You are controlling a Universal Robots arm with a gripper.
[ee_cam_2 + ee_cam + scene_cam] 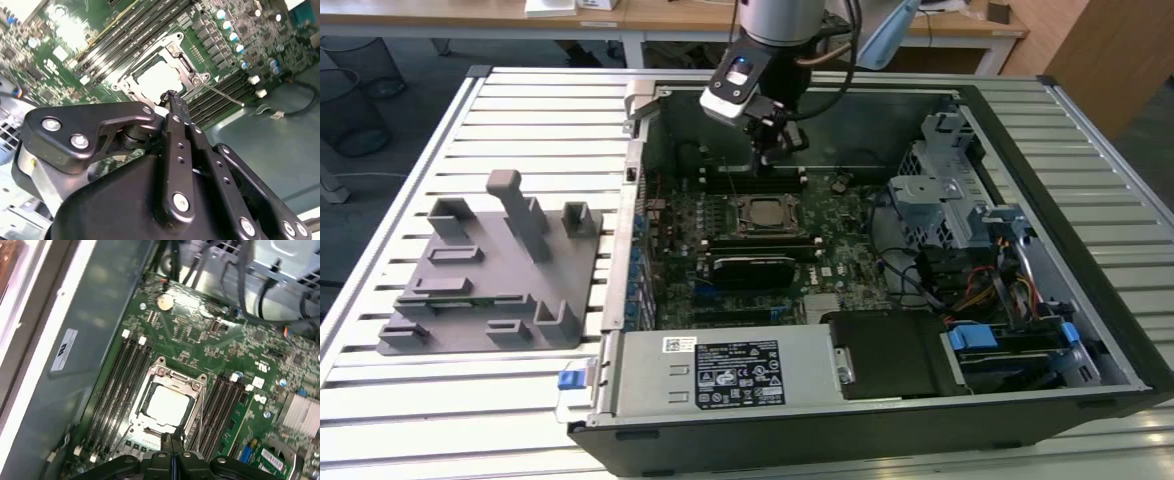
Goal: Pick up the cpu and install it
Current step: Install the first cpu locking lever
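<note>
The cpu, a small square chip with a silvery top, lies flat inside the metal-framed socket on the green motherboard. It appears bright in both wrist views. My gripper hangs over the open computer case, over the socket and a little above the board. Its two dark fingers are pressed together with nothing between them, and the fingertips sit close to the socket frame's edge.
The black computer case lies open on a slatted white table. Memory slots flank the socket on both sides. A grey plastic holder block with upright posts stands on the exterior view's left. Drive cages and cables fill the case's right side.
</note>
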